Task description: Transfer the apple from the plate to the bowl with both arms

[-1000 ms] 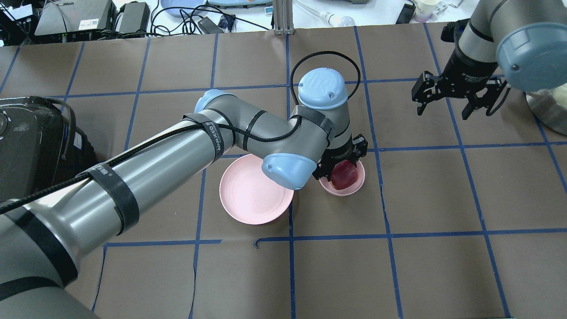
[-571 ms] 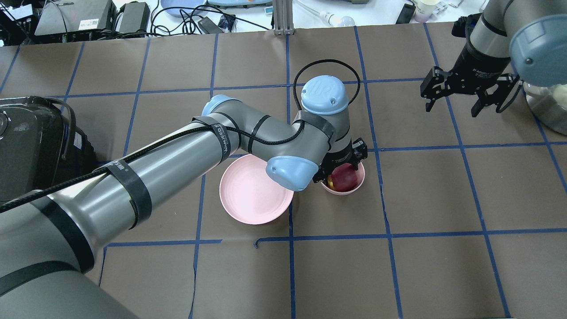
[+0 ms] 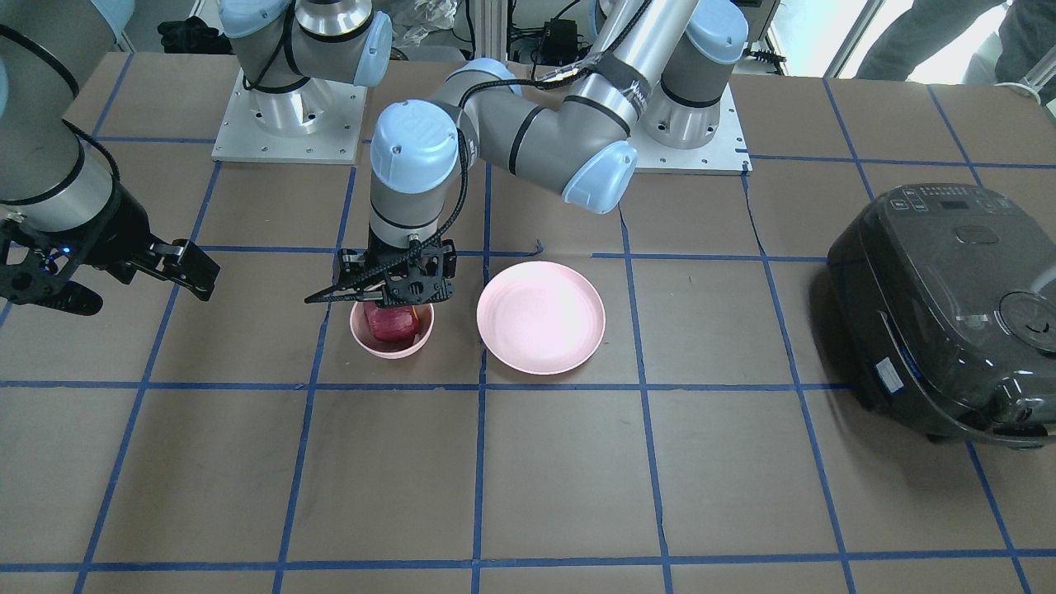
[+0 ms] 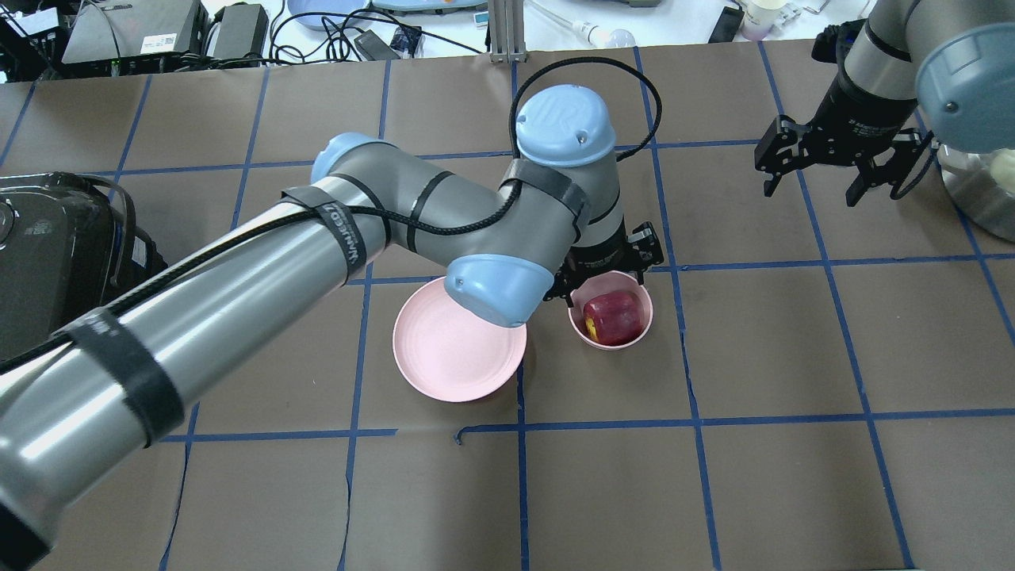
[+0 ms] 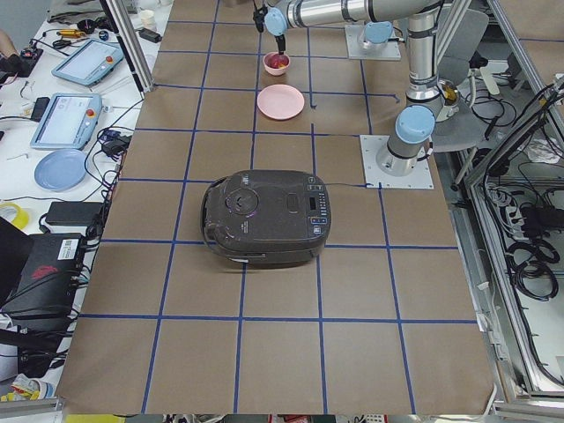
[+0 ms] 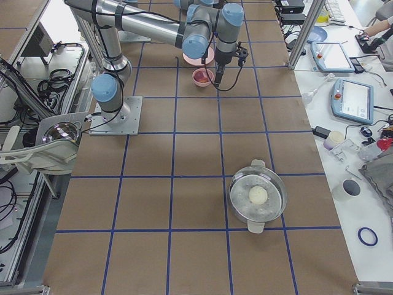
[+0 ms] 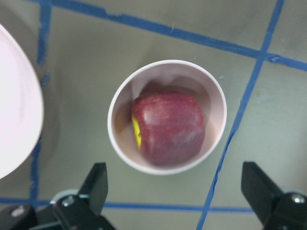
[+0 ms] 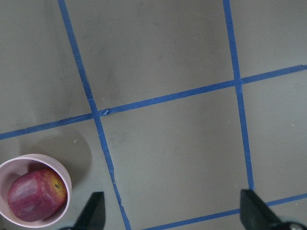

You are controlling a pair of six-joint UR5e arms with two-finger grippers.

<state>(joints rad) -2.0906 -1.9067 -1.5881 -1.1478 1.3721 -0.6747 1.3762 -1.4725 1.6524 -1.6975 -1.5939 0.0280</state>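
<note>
Apple (image 7: 168,127) skin smooth, faintly waxy; bowl (image 7: 215,98) and plate (image 4: 452,361) matt pink plastic; table (image 8: 168,43) matt brown paper, blue tape (image 8: 168,98); left arm (image 4: 238,270) satin metal; cooker (image 3: 940,289) glossy black plastic

Bench (image 5: 282,361), end view.
The bowl (image 5: 269,67) holding the apple (image 5: 278,61) stands beyond the plate (image 5: 280,102), apart from it; a dark cooker (image 5: 264,218) sits mid-bench, nearer the camera.
</note>
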